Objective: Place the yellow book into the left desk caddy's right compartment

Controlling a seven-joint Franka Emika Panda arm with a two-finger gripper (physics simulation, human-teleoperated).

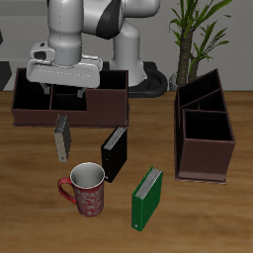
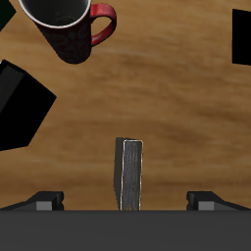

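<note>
Wooden table (image 1: 30, 198), potted plant (image 1: 198, 30) behind

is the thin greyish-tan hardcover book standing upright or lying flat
Upright: the thin greyish-tan hardcover book stands on its edge on the wooden table, spine vertical; the wrist view shows its narrow top edge.

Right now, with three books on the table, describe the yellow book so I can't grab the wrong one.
Start at the red mug near the table's front edge. Just behind it, directly under the gripper, stands the yellow book. It is thin and pale greyish-tan; the black book beside it is thicker, and the green book stands nearer the front.
</note>
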